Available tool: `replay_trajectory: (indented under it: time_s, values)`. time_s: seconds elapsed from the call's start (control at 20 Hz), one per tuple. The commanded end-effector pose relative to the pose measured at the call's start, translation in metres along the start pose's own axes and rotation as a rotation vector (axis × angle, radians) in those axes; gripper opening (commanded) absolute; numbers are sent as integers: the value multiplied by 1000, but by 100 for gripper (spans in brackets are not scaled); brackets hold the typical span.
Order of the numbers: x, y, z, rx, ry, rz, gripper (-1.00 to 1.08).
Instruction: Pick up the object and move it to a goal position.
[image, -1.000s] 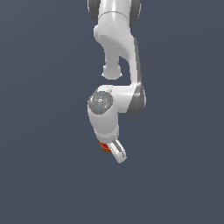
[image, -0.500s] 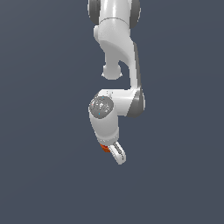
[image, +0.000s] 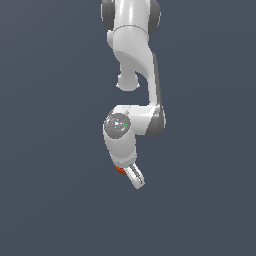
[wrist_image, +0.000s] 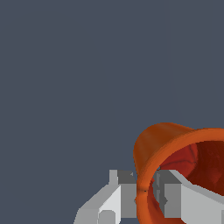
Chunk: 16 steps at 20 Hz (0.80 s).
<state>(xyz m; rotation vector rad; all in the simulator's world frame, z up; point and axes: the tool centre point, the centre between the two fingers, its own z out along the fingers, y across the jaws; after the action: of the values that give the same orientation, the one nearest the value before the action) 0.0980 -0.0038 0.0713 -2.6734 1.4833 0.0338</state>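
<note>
The red-orange cup (wrist_image: 159, 144) is at the lower right of the wrist view, tilted, with its thick rim and darker red inside showing. My white gripper (wrist_image: 146, 199) is shut on its rim: one finger (wrist_image: 111, 199) lies outside the wall, the other (wrist_image: 192, 197) inside. In the exterior view the cup (image: 120, 170) shows only as a small orange patch beside the gripper (image: 134, 177), mostly hidden by the white hand. The gripper points down and toward the exterior view's right.
The white arm (image: 132, 60) hangs down from the top of the exterior view, with its grey joint (image: 118, 125) above the hand. All around is plain dark grey-blue background.
The arm and gripper have shifted slightly, with the cup still held; the hand has moved a little lower in the exterior view.
</note>
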Motion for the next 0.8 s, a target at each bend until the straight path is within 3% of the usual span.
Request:
replay_trajectory:
  time_s: [0.0,0.4,0.75]
  values:
    - [1,1,0,0,1,1,-100]
    - [-2,-4,0,0,0,0,-100]
    - [-11,-25,-1,0,0,0,-100]
